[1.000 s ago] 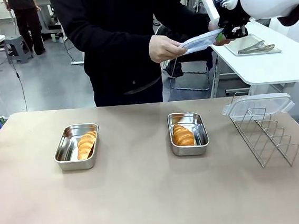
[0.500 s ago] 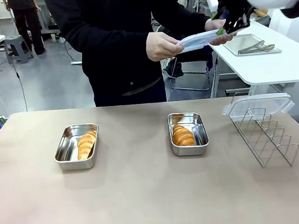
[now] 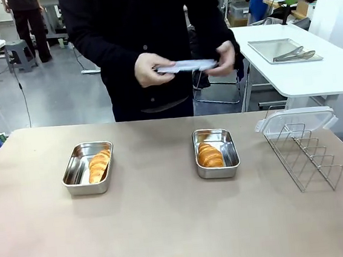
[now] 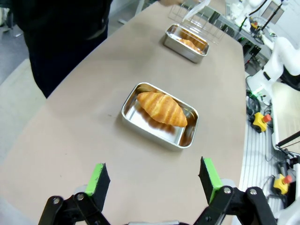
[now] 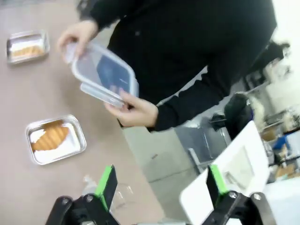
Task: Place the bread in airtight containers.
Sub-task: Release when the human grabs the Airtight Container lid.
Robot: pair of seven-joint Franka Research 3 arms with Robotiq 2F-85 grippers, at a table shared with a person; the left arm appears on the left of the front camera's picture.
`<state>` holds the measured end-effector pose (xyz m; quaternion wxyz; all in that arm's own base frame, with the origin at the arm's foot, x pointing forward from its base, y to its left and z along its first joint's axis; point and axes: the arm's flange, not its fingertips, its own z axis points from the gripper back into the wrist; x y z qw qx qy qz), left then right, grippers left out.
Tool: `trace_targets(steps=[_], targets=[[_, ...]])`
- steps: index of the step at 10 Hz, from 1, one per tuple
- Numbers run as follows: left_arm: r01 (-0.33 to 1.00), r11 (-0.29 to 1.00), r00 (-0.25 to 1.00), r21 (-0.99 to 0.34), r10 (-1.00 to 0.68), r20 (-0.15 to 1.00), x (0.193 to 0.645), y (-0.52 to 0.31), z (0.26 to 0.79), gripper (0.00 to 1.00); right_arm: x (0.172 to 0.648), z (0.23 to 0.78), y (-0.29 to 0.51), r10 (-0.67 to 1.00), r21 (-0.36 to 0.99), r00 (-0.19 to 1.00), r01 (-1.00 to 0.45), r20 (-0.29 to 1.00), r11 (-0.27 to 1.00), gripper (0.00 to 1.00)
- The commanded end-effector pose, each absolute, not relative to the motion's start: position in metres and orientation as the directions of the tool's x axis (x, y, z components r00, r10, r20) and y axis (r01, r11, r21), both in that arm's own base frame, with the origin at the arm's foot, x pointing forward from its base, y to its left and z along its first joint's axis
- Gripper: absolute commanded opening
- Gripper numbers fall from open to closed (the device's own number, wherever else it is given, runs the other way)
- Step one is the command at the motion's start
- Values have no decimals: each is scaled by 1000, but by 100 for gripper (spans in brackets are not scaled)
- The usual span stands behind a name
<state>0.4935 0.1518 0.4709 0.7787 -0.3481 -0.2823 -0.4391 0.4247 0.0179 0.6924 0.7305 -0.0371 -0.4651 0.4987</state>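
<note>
inside shiny rectangular pans point(image 3: 77, 169), ridged croissants point(image 3: 99, 164)

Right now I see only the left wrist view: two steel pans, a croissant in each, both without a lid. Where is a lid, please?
Observer: The person at the far side holds a clear lid flat in front of the body.
Operator: Does the right gripper hold something?
Observer: No. The right gripper is raised high, jaws open and empty, facing the person.
Operator: Is there one more lid?
Observer: Yes. A second lid lies on top of the wire rack, to the robot's right of the right pan.
</note>
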Motion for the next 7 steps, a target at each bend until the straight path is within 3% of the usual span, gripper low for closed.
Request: trace_targets(steps=[1,4,7], targets=[[884,368,448,-288,-496,743,493,150,471,100,390,663,-31,602,-370,131,-681,787,632,100],[884,368,448,-288,-496,743,493,150,471,100,354,620,-92,437,-131,236,-740,868,659,100],[884,368,448,-288,-496,743,493,150,471,100,351,587,-117,387,-47,253,-784,886,619,100]])
